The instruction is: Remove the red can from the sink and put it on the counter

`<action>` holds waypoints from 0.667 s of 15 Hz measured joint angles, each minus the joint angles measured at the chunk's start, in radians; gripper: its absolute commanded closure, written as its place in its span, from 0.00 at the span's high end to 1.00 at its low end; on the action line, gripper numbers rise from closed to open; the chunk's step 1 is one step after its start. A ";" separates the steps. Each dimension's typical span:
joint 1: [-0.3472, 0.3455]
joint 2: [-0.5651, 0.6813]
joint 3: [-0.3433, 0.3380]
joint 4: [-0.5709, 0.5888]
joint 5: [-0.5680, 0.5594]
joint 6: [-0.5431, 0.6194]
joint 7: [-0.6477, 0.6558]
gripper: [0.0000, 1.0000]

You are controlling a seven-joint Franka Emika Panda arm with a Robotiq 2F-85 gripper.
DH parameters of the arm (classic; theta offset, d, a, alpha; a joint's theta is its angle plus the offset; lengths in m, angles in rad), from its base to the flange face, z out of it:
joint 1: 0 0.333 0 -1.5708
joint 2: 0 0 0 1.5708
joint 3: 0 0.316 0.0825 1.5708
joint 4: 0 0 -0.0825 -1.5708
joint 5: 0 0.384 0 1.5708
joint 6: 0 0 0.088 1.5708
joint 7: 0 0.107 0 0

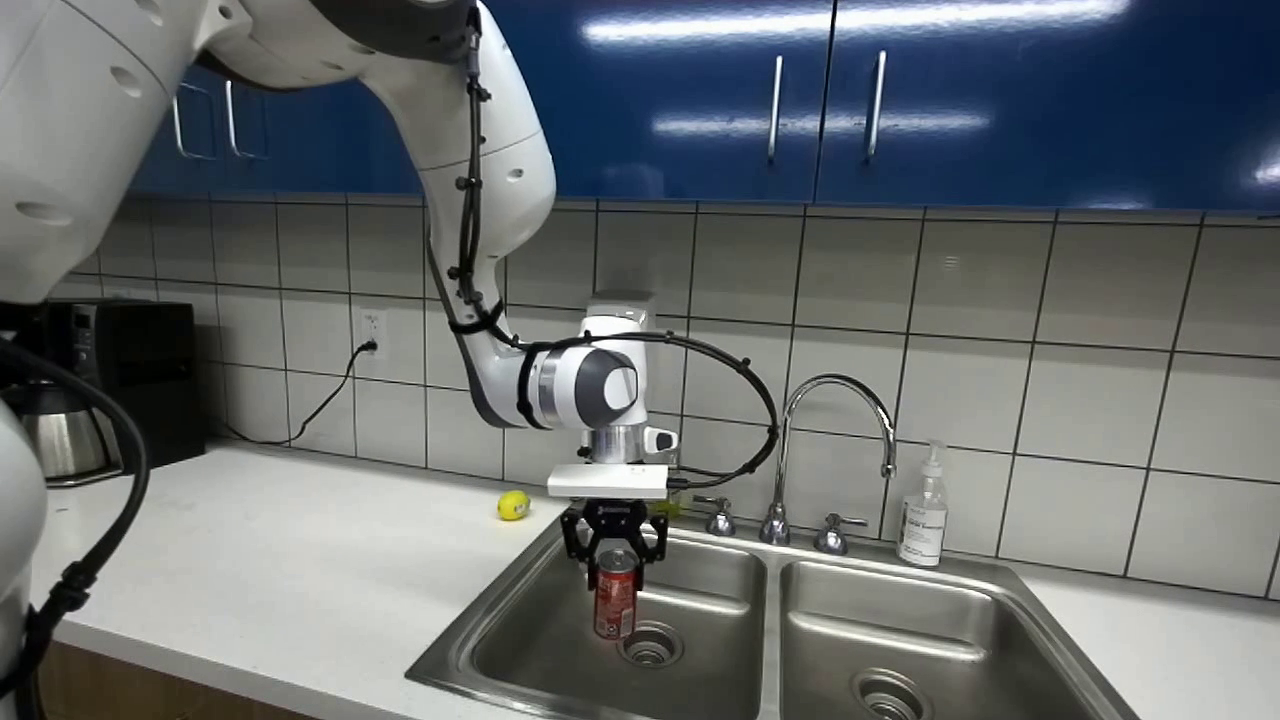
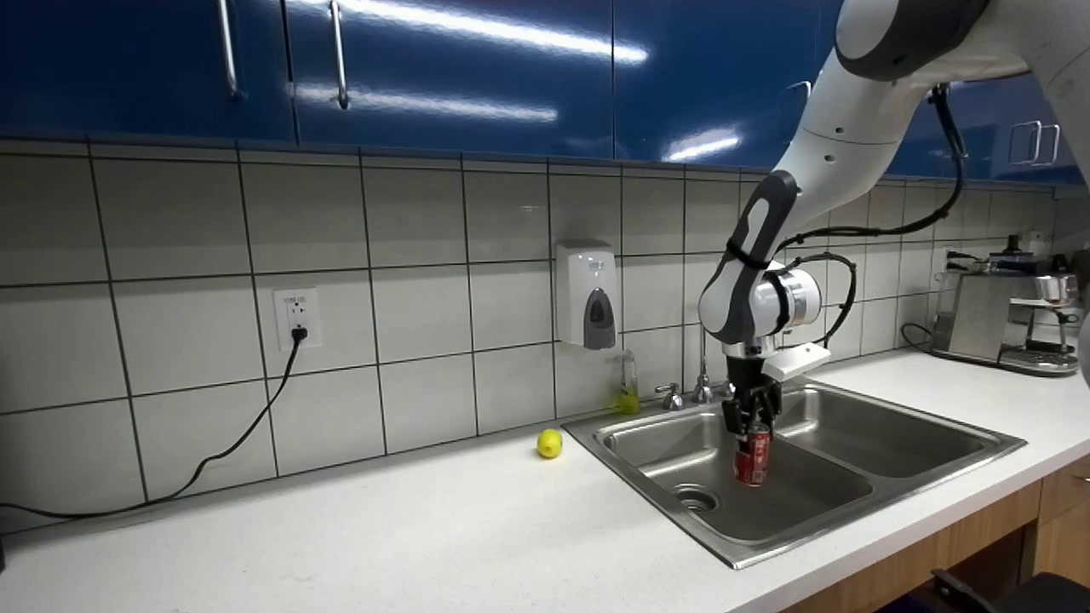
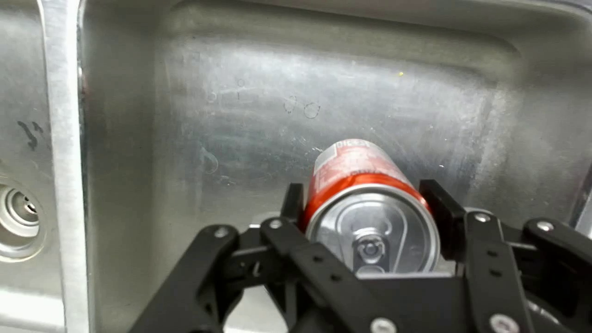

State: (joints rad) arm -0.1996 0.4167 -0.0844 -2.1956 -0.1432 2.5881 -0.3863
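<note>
The red can (image 1: 615, 605) is upright in my gripper (image 1: 616, 580), over the left basin of the steel sink (image 1: 772, 640). Both exterior views show the can (image 2: 752, 461) and the gripper (image 2: 751, 421). Its bottom appears a little above the basin floor, near the drain. In the wrist view, the black fingers of the gripper (image 3: 363, 201) press on both sides of the can (image 3: 379, 212), just below its silver top. Its bottom is hidden there. The sink's divider (image 3: 67, 148) runs down the left. The white counter (image 1: 290, 560) lies left of the sink.
A yellow lemon (image 1: 513, 505) sits on the counter near the sink's back left corner. The chrome faucet (image 1: 775, 522) and a soap bottle (image 1: 923, 520) stand behind the basins. A wall dispenser (image 2: 588, 294) hangs above. A coffee machine (image 1: 150, 370) stands far left.
</note>
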 measured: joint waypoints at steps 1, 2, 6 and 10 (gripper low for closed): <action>0.004 -0.019 0.000 -0.015 -0.003 0.000 -0.005 0.39; 0.006 -0.037 0.002 -0.030 -0.004 0.000 -0.013 0.39; 0.018 -0.104 0.016 -0.087 -0.005 0.000 -0.049 0.39; 0.043 -0.154 0.040 -0.136 -0.006 0.000 -0.081 0.39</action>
State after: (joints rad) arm -0.1569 0.2625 -0.0446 -2.3314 -0.1492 2.5883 -0.4669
